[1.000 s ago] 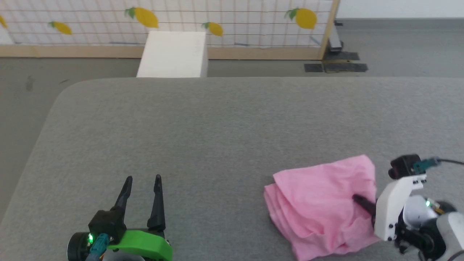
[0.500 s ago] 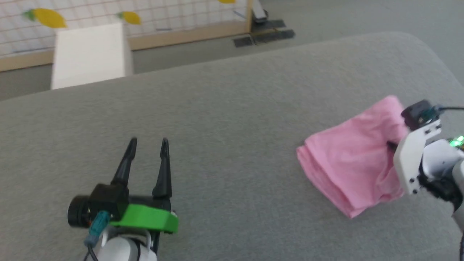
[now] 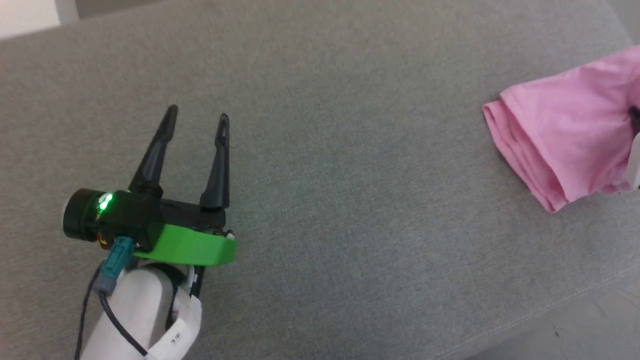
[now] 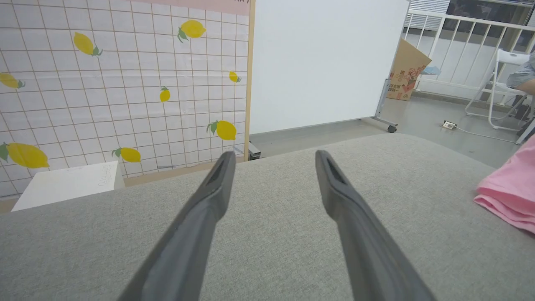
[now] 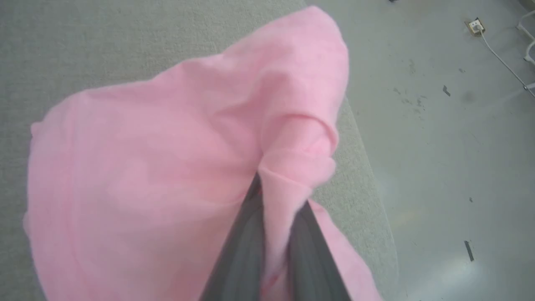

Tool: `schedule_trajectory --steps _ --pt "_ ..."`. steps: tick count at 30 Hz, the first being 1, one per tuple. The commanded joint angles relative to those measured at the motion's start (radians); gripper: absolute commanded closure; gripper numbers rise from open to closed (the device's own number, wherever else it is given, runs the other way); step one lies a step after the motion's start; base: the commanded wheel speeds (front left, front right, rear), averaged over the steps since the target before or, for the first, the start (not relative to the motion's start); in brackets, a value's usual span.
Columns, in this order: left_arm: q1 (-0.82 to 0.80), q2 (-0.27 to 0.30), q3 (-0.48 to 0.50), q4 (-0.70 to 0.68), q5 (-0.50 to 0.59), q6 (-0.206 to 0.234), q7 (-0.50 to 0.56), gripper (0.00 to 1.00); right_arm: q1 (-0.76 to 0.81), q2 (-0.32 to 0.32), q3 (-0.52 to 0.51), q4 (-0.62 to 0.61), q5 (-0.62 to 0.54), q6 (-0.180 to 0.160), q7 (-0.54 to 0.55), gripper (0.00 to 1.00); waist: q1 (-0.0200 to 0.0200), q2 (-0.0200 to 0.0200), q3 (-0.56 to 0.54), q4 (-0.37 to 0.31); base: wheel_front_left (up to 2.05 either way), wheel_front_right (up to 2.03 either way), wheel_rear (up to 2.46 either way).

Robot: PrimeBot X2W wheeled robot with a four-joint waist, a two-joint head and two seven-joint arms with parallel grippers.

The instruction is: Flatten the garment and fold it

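Garment: the pink top point(image 3: 565, 135) sits folded in compact layers at the right end of the grey cushion point(image 3: 350, 200).
Right gripper point(image 5: 278, 196): jaws pressed together on a pinched ridge of the top (cloth bulges up past the fingertips), close to the cushion's right edge.
Left gripper point(image 3: 197, 112): jaws spread and holding nothing, over the cushion's left part, well apart from the top.
Handling: thin, soft and light by the look. It will likely sag and crease from any single pinch.
Where to hold: probably a hemmed edge or corner for each gripper, then draw it flat toward the cushion's middle.
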Motion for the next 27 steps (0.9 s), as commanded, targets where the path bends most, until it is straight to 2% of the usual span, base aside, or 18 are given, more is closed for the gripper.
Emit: schedule_trajectory --steps 1,4,5,6,7,13,17,22,27 --pt "-0.019 0.013 0.004 -0.013 0.009 0.003 0.006 0.0 -0.034 0.011 -0.013 0.031 -0.022 -0.002 -0.032 1.0 -0.0003 0.007 0.133 -0.025 0.0 0.0 0.0" --pt "-0.024 0.021 0.006 -0.028 0.013 0.006 0.012 0.0 -0.072 0.023 -0.046 0.102 -0.058 -0.002 -0.092 1.0 -0.0003 0.007 0.148 -0.009 0.0 0.0 0.0" --pt "-0.025 0.022 0.006 -0.031 0.013 0.007 0.013 0.0 -0.083 0.029 -0.059 0.129 -0.075 -0.002 -0.116 0.88 -0.0003 0.007 0.15 -0.002 0.0 0.0 0.0" --pt "-0.024 0.022 0.006 -0.034 0.012 0.008 0.013 0.0 -0.091 0.033 -0.067 0.15 -0.088 -0.002 -0.133 0.53 -0.0003 0.007 0.15 0.002 0.0 0.0 0.0" --pt "-0.024 0.021 0.007 -0.036 0.01 0.01 0.013 0.0 -0.099 0.035 -0.08 0.177 -0.108 -0.002 -0.155 0.0 -0.0003 0.007 0.148 0.008 0.0 0.0 0.0" --pt "-0.002 0.019 0.013 -0.027 0.001 0.022 0.001 0.0 -0.121 0.024 -0.195 0.309 -0.249 -0.002 -0.263 0.0 -0.0003 0.007 0.105 0.029 0.0 0.0 0.0" --pt "0.021 0.017 0.012 -0.007 -0.001 0.029 -0.01 0.0 -0.096 0.006 -0.275 0.348 -0.355 -0.002 -0.325 0.0 -0.0003 0.007 0.044 0.041 0.0 0.0 0.0" --pt "0.085 0.009 0.02 0.022 -0.014 0.046 -0.025 0.0 -0.006 0.023 -0.369 0.344 -0.469 -0.002 -0.386 0.0 -0.0003 0.007 -0.062 0.055 0.0 0.0 0.0" --pt "0.171 -0.009 0.035 0.042 -0.035 0.072 -0.036 0.0 0.116 0.077 -0.428 0.287 -0.499 -0.002 -0.454 0.0 -0.0003 0.007 -0.18 0.073 0.0 0.0 0.0"
